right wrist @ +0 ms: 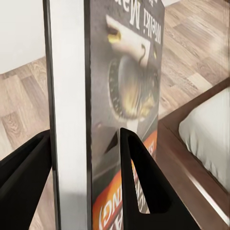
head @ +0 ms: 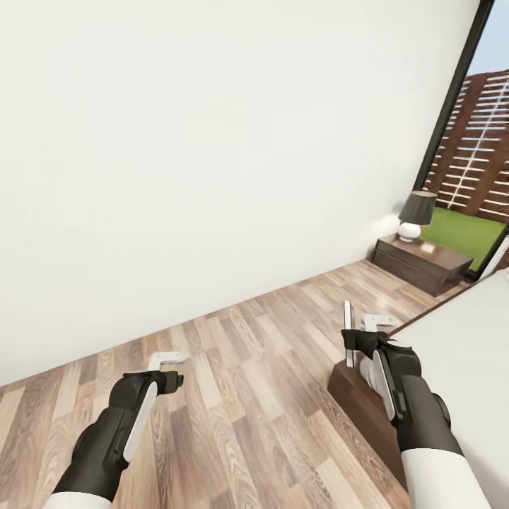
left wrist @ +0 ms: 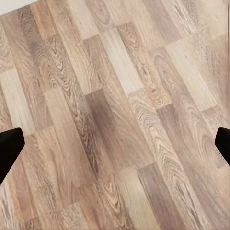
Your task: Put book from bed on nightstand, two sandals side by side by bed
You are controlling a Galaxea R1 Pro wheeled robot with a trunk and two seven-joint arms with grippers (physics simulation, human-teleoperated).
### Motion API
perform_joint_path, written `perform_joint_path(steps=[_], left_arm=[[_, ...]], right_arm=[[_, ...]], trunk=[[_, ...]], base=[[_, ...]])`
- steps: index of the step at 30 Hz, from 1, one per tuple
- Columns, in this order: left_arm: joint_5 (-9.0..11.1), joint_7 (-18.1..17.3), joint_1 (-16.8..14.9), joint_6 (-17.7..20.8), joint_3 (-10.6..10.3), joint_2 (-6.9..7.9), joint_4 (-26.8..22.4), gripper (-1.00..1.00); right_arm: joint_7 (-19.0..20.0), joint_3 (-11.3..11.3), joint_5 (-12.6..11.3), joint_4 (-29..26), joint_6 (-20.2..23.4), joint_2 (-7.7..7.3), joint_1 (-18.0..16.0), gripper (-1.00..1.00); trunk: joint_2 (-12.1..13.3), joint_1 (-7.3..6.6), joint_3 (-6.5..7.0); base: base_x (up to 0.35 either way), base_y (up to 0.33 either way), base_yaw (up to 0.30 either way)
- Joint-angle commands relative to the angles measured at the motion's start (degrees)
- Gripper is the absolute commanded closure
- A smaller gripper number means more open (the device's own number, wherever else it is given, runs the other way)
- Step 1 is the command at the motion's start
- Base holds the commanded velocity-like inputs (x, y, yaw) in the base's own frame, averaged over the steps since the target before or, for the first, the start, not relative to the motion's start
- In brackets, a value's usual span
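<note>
With my right pincer clamped on the book and my left pincer apart and empty, I judge my next job is carrying it to the nightstand.

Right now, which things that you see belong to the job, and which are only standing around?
Job:
- book, clamped upright in right gripper
- bed
- nightstand by the window
- left gripper, open over the floor

Standing around:
- lamp on the nightstand
- white wall
</note>
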Motion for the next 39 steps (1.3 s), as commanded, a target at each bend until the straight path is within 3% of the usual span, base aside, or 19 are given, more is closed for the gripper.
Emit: perform_joint_path(steps=[1, 26, 39], left_arm=[[0.3, 0.33, -0.03, 0.24, -0.01, 0.0, -0.07, -1.0], [0.53, 0.33, -0.03, 0.33, -0.05, -0.61, -0.07, -1.0], [0.44, 0.33, -0.04, 0.32, -0.05, -0.62, -0.07, -1.0]], right_arm=[[0.58, -0.17, 0.56, -0.08, 0.25, 0.08, -0.07, 1.0], [0.66, -0.17, 0.51, -1.29, 0.25, 0.08, -0.07, 1.0], [0.61, -0.19, 0.52, -1.33, 0.25, 0.08, -0.07, 1.0]], trunk=[[-0.06, 0.04, -0.08], [-0.06, 0.04, -0.09], [-0.06, 0.04, -0.95]], base=[[0.324, 0.118, -0.251], [0.309, 0.188, -0.251], [0.303, 0.204, -0.151]])
